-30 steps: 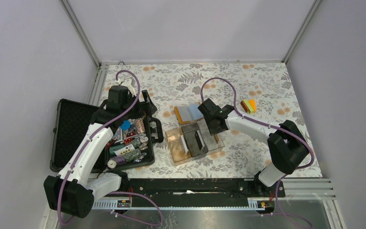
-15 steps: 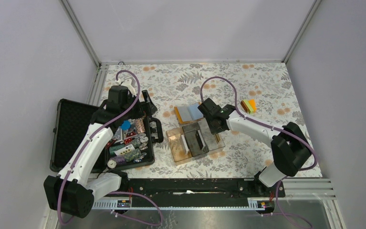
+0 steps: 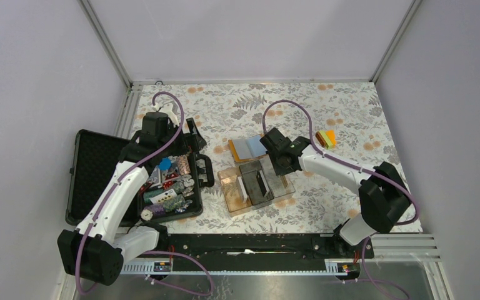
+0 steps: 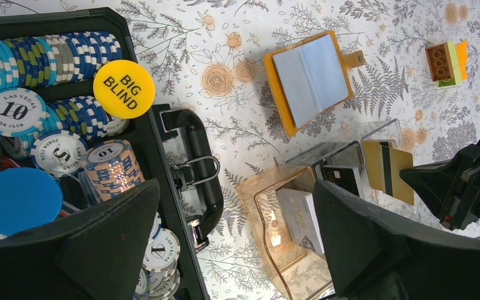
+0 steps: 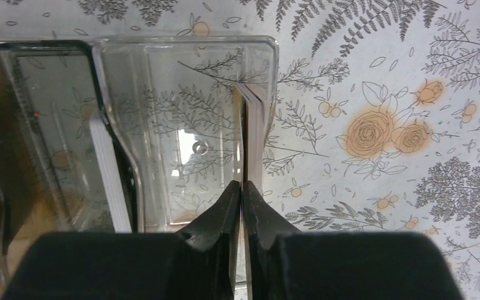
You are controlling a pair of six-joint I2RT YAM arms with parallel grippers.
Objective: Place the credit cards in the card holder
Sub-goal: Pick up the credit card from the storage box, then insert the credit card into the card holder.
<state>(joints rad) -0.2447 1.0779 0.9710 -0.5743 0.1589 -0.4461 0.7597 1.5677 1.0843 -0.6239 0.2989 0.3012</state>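
The orange card holder (image 3: 245,148) (image 4: 277,81) lies open on the flowered table with empty pale blue plastic sleeves in it. Just in front stands a clear divided tray (image 3: 256,184) (image 5: 181,56) holding a white card (image 4: 300,219), a black card (image 4: 344,178) and a gold card with a dark stripe (image 4: 387,172). My right gripper (image 3: 281,164) (image 5: 242,184) is shut on the edge of that gold card (image 5: 253,125), which stands upright by the tray's right wall. My left gripper (image 3: 162,147) (image 4: 235,187) hangs wide open over the black case's edge, holding nothing.
An open black case (image 3: 94,175) at the left is packed with poker chips (image 4: 37,56) and a yellow "BIG BLIND" disc (image 4: 124,89). A small block of orange, green and brown bricks (image 3: 325,139) (image 4: 447,59) sits right of the card holder.
My right gripper has closed its jaws onto the upright card in the tray and shifted slightly. The left arm has stayed still.
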